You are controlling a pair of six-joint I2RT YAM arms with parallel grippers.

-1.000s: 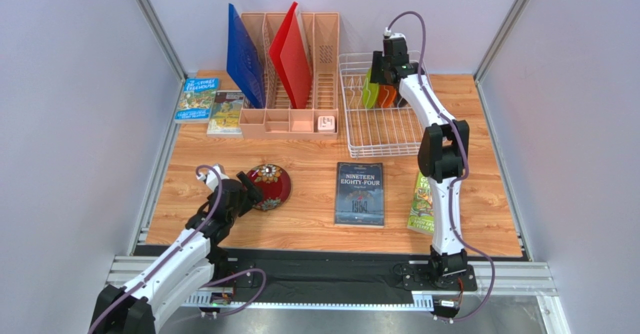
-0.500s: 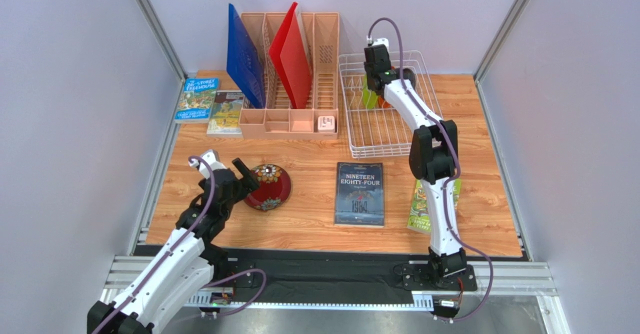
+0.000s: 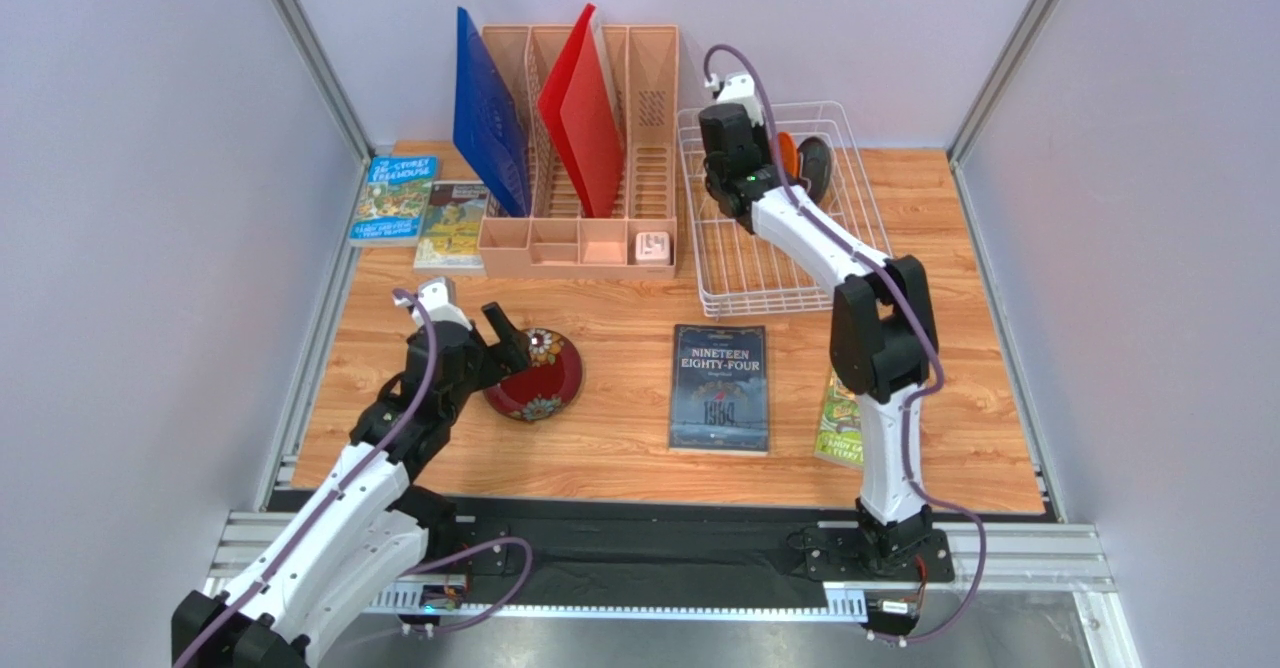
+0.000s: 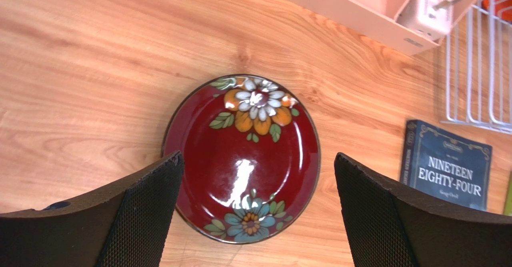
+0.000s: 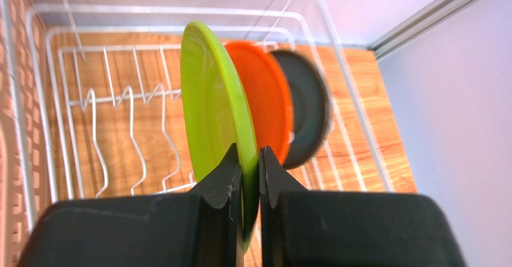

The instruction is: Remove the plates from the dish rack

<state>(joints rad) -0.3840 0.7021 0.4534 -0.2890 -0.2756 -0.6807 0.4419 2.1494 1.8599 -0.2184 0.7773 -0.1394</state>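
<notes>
The dark red floral plate (image 3: 537, 374) (image 4: 241, 158) lies flat on the wooden table. My left gripper (image 3: 507, 341) (image 4: 257, 159) hovers well above it, open wide, without touching it. At the back right, the white wire dish rack (image 3: 751, 271) (image 5: 90, 99) holds plates on edge. My right gripper (image 3: 739, 158) (image 5: 249, 153) is shut on the rim of the lime green plate (image 5: 216, 111). Behind it stand the orange plate (image 5: 270, 105) (image 3: 786, 151) and the dark teal-grey plate (image 5: 309, 111) (image 3: 816, 166).
A pinkish-tan organiser (image 3: 579, 241) left of the rack holds a tall blue board (image 3: 489, 113) and a red board (image 3: 583, 106). A dark book (image 3: 718, 386) lies mid-table, a green book (image 3: 842, 413) by the right arm, and two books (image 3: 398, 196) at the back left.
My right gripper has closed on the green plate. My left gripper has opened wider and drawn back a little from the red plate.
</notes>
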